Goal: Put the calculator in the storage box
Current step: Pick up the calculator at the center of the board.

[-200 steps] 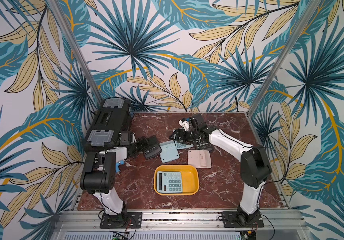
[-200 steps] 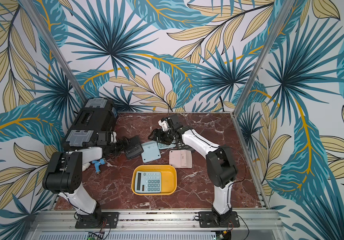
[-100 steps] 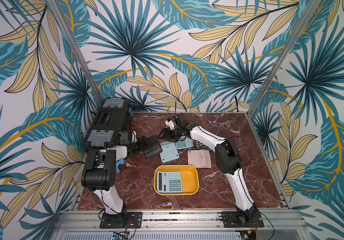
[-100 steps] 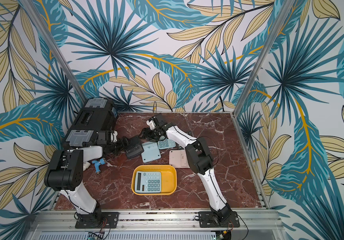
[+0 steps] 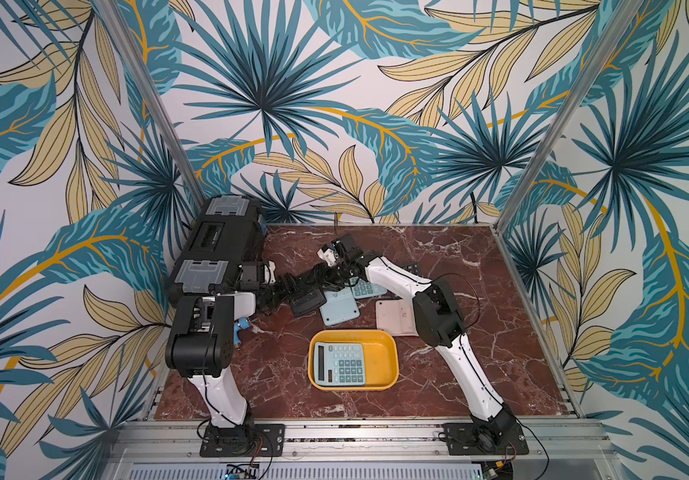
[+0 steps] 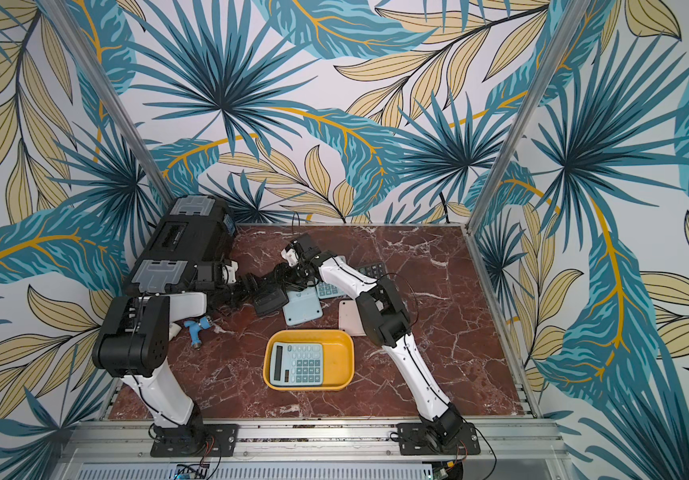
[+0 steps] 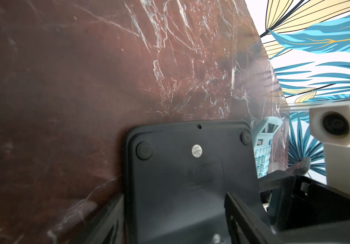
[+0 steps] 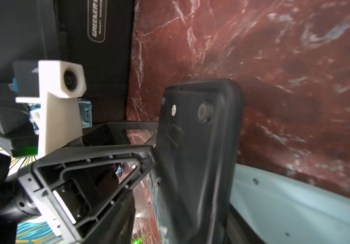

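Observation:
A black calculator (image 5: pixel 307 302) (image 6: pixel 270 300) is tilted up, back showing, at the table's middle left. My left gripper (image 5: pixel 286 291) (image 7: pixel 175 221) is shut across its width; its far edge (image 7: pixel 191 131) rests on the marble. My right gripper (image 5: pixel 318 277) (image 8: pixel 191 190) reaches in from the right and straddles the same calculator (image 8: pixel 191 147) across its thickness, open, with a gap showing beside one finger. The yellow storage box (image 5: pixel 388 345) (image 6: pixel 345 345) sits in front of them, holding a light blue calculator (image 5: pixel 340 363) face up.
A big black toolbox (image 5: pixel 218 249) stands at the back left. Behind the box lie a face-down light blue calculator (image 5: pixel 340 311), a face-up blue one (image 5: pixel 365 287), a pink one (image 5: pixel 397 318) and a black one (image 5: pixel 413 268). A small blue fitting (image 6: pixel 197 328) lies beside the left arm.
My right arm has swung left from the far calculators to the black calculator. Both grippers' jaws have narrowed. The left arm and the calculator have barely moved.

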Controlling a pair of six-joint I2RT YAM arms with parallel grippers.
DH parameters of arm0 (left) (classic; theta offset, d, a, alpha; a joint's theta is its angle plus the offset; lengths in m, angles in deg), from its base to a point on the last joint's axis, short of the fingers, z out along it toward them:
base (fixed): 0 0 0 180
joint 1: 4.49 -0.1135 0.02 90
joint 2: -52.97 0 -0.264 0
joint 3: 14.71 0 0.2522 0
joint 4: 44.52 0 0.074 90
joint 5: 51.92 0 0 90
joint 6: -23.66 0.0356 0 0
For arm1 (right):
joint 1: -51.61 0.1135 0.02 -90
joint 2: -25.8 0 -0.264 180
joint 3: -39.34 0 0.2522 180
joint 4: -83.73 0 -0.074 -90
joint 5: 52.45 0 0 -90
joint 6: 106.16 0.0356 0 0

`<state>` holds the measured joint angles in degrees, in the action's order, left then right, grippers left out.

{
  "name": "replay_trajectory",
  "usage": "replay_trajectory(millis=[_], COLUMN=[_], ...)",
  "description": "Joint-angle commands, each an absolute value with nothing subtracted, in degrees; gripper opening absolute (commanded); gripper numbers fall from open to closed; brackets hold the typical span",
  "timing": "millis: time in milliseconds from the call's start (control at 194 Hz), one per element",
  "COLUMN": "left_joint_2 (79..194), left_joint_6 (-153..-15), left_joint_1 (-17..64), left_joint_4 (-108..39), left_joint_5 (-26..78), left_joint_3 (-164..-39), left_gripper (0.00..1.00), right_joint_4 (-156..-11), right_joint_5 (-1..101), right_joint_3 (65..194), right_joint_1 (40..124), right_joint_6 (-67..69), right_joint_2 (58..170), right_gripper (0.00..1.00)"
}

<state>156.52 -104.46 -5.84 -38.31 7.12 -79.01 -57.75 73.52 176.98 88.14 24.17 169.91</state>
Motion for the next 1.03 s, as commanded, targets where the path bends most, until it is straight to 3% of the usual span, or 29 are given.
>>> replay_trajectory(millis=[0, 300, 739, 1023], left_joint_2=[157.13, 153.54, 141.63, 132.95], left_joint_6=[-105.34, -106.23, -105.8, -111.02], left_joint_1=[-6.16, -6.3, -7.44, -7.42], left_joint_4=[-39.6, -38.82, -28.78, -21.9], left_joint_5=[4.62, 5.35, 6.65, 4.49], left_joint_3=[-77.84, -75.96, -76.95, -79.78], left_gripper=[0.76, 0.74, 0.86, 0.91], right_joint_4=[-57.81, -63.39, -68.52, -71.78], right_joint_5=[75.46, 74.43, 70.67, 63.08], right_joint_3=[176.92, 167.69, 155.55, 146.96], right_joint_1=[88.92, 89.04, 88.94, 89.06], right_joint_6=[25.25, 26.55, 23.91, 16.47], right_joint_2=[170.35, 163.76, 152.23, 142.66], right_gripper=[0.55, 0.32, 0.15, 0.14])
